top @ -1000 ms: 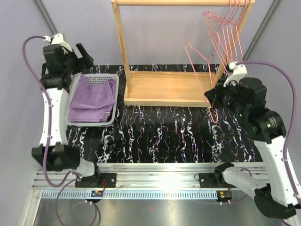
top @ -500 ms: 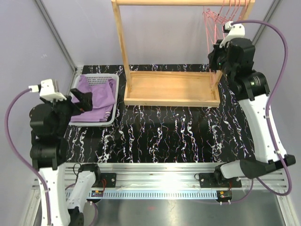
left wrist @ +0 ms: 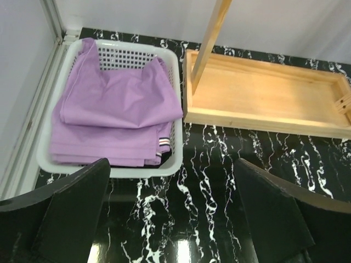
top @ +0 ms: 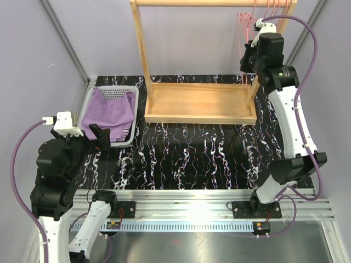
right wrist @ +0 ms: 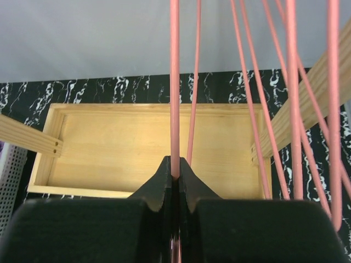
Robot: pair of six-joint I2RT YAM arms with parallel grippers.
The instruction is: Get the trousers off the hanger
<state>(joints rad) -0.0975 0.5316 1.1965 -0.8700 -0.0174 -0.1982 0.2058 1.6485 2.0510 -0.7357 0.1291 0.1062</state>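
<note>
The lilac trousers (left wrist: 118, 107) lie folded in the white basket (left wrist: 176, 118) at the left rear of the black marbled table (top: 192, 156), just beside the tray base (top: 200, 103) of the wooden rack (top: 141, 52). The cloth fills most of the basket, with its far end riding up against the perforated back wall. At the near right corner a striped band and a thin dark edge show under the lilac folds, but it cannot be told whether that is the black pair. The left gripper (left wrist: 173, 183) hovers above the table on the near side of the basket. Its 2 fingers (left wrist: 74, 211) are spread wide with nothing between them, and they touch neither the cloth nor the basket. The right arm reaches up high at the right end of the rack, where several pink wire hangers hang close together from the top rail (top: 208, 3). The right gripper (right wrist: 174, 174) is pinched tight on 1 thin wire of a hanger (right wrist: 174, 76). In the right wrist view this wire runs straight up from between the closed fingertips, a 2nd strand rises just beside it, and the other hangers (right wrist: 290, 82) hang just to the right against the rack's right post. Below the gripper lies the tray base. The trousers in the basket are well apart from the gripped hanger, beyond the opposite end of the rack
</note>
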